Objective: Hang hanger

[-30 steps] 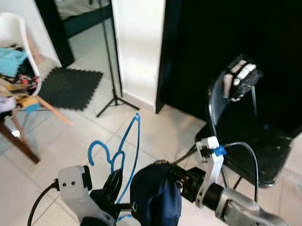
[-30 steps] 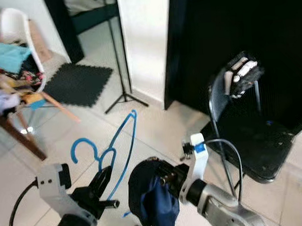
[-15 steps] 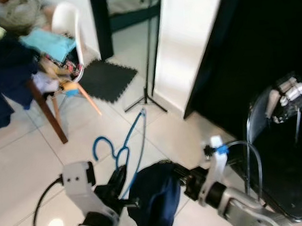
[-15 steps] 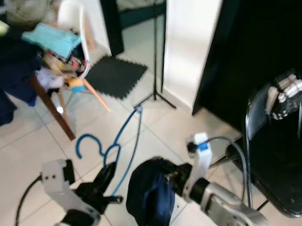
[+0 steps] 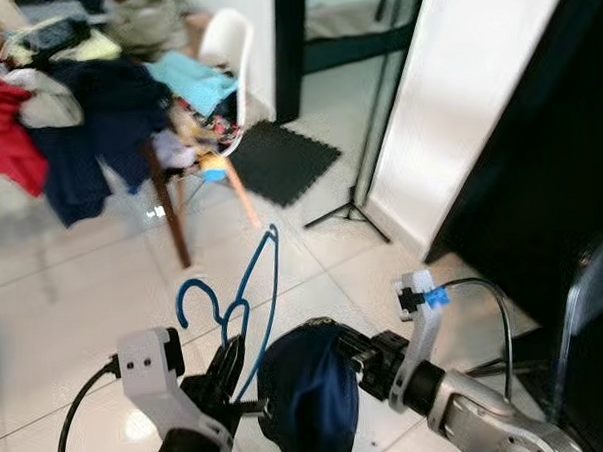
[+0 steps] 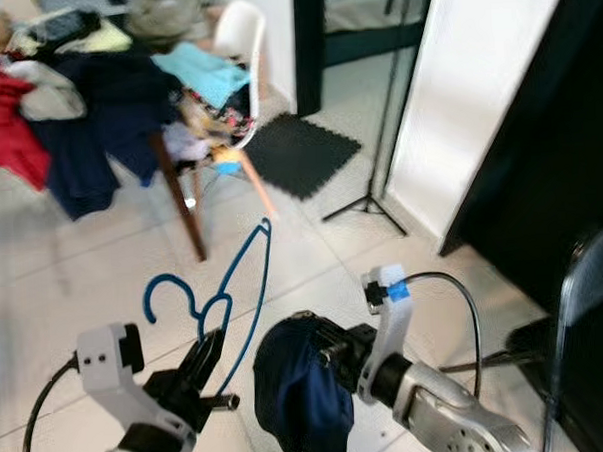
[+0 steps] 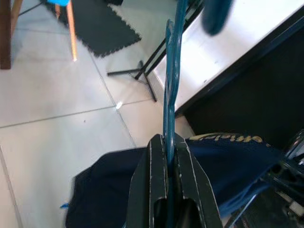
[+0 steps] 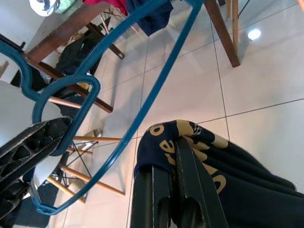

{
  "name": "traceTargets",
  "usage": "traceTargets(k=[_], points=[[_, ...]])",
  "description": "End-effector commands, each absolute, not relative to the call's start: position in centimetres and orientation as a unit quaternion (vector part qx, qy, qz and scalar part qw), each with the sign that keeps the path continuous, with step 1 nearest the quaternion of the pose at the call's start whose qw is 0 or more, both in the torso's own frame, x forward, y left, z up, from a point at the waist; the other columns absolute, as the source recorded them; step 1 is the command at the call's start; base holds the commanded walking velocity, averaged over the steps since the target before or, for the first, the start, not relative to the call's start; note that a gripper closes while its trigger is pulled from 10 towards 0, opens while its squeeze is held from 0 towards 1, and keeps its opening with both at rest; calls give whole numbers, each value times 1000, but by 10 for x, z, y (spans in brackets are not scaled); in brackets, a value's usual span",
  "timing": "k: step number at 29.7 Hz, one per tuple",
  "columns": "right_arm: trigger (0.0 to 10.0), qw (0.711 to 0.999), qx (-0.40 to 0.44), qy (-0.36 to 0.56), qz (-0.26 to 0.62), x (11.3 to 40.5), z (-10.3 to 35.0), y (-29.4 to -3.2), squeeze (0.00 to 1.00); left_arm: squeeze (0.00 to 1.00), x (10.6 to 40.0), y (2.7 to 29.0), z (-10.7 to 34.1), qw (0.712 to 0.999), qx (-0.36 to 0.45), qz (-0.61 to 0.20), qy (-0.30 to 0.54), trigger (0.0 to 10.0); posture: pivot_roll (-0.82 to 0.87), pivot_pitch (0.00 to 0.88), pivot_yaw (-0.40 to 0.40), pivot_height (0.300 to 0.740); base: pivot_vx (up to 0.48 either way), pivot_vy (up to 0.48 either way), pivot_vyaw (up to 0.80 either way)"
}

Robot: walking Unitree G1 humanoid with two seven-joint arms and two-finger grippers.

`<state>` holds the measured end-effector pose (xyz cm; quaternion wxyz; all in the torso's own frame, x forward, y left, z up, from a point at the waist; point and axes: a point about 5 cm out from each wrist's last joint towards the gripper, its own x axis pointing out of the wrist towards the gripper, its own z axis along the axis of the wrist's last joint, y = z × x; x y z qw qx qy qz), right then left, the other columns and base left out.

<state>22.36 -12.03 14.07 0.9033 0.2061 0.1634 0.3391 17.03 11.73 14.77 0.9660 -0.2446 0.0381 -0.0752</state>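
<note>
A blue plastic hanger [image 5: 252,284] stands upright before me, hook [image 5: 192,293] to the left. My left gripper [image 5: 229,366] is shut on its lower part; in the left wrist view the fingers [image 7: 154,166] pinch the blue bar [image 7: 169,90]. My right gripper [image 5: 339,352] is shut on a navy garment [image 5: 311,398] with gold lettering, which hangs in a bunch just right of the hanger. In the right wrist view the fingers [image 8: 187,166] are wrapped by the cloth [image 8: 237,185], with the hanger [image 8: 142,107] close beside it.
A wooden table [image 5: 169,207] piled with clothes [image 5: 71,101] stands far left, a white chair [image 5: 226,44] behind it. A black floor mat [image 5: 284,159] and a tripod stand [image 5: 359,205] lie ahead. A white wall panel [image 5: 477,108] and a black chair [image 5: 590,293] are right.
The camera has swung left: the clothes table has come into view and the black chair has slid to the right edge. Both grippers keep their hold as before.
</note>
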Motion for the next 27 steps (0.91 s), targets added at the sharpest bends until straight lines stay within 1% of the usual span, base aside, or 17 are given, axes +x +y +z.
traceTargets(k=[1,6,7,14,15,16,19,22,24,25,26,27], points=[[10000,895,223,163,350,223,142,-120,0,0,170,119,145,966,-243,-70,47,10000,18,133,-87,740,401,0,0],[10000,893,229,159,353,225,144,-120,0,0,172,123,146,969,-237,-56,41,10000,19,135,-84,740,448,0,0],[10000,896,215,156,356,226,145,-120,0,0,172,124,146,970,-233,-52,38,10000,18,130,-85,740,480,0,763],[10000,896,194,145,372,228,147,-117,0,0,176,128,148,974,-219,-44,29,10000,17,119,-83,740,480,0,763],[10000,895,193,136,378,234,150,-117,0,0,180,135,151,977,-212,-27,19,10000,19,113,-86,740,480,0,763],[10000,895,193,136,378,234,150,-117,0,0,180,135,151,977,-212,-27,19,10000,19,113,-86,740,480,0,763],[10000,897,178,102,390,250,162,-119,0,0,194,161,165,980,-194,27,-24,10000,22,109,-83,740,480,0,763],[10000,899,173,93,392,253,165,-119,0,0,197,167,168,981,-188,37,-35,10000,23,101,-82,740,480,0,763],[10000,903,174,69,387,265,176,-120,0,0,204,179,179,982,-171,57,-61,10000,25,98,-81,740,480,0,763],[10000,904,174,37,388,277,192,-118,0,0,211,190,194,983,-145,66,-93,10000,28,87,-73,740,480,0,763],[10000,904,174,37,388,277,192,-118,0,0,211,190,194,983,-145,66,-93,10000,28,87,-73,740,480,0,763],[10000,904,174,14,389,284,204,-116,0,0,214,197,206,982,-128,72,-116,10000,28,87,-73,740,480,0,763]])
